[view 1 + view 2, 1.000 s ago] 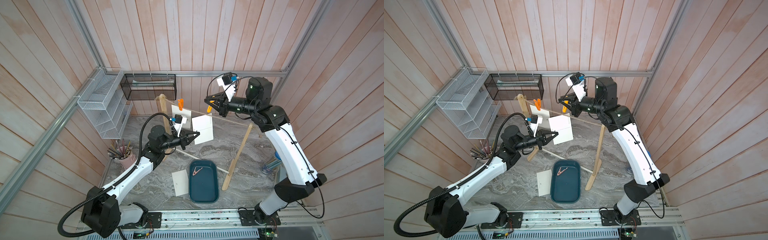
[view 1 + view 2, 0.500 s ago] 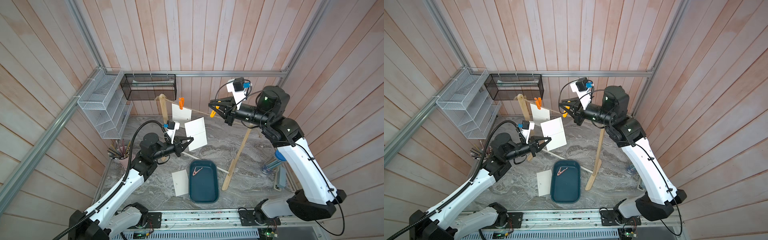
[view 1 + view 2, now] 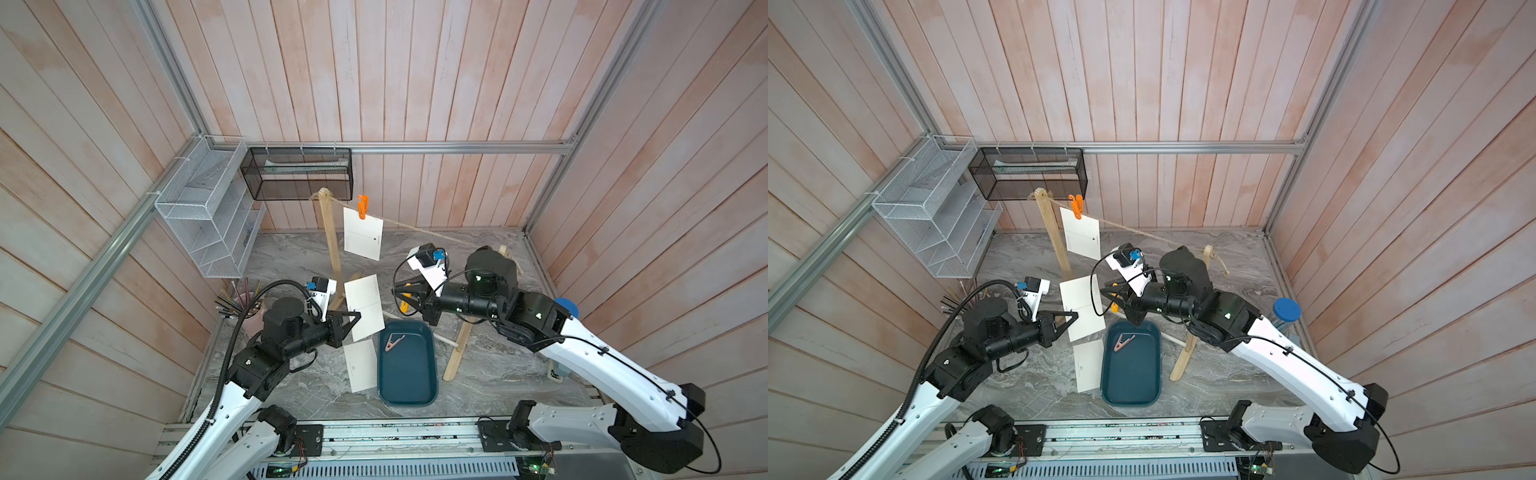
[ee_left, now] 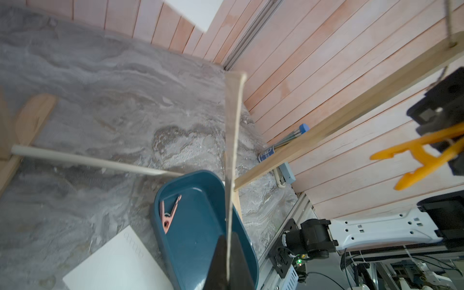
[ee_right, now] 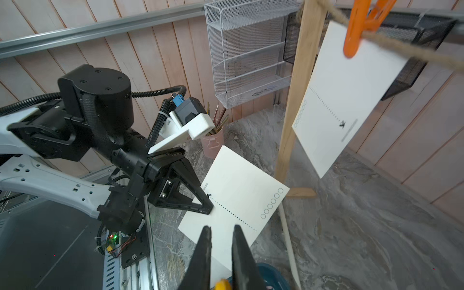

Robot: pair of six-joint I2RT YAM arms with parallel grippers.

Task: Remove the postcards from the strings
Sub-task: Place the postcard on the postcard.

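The left pincer (image 3: 356, 316) is closed tightly on the edge of a postcard (image 3: 368, 305), which is held clear of the string (image 3: 415, 227) and in the air above the desk (image 3: 498, 374), beside the teal tray (image 3: 408, 402). The right pincer (image 3: 401, 293) is clamped on a yellow clothespin (image 4: 424, 153), raised above the far end of the tray. A second postcard (image 3: 363, 233) is seen hanging from the string, pinned by an orange clothespin (image 3: 363, 206) close to the wooden post (image 3: 331, 241) at the rear. A third postcard (image 3: 360, 365) is laid flat on the desk, just beside the tray, in which a pink clothespin (image 3: 394, 343) is found.
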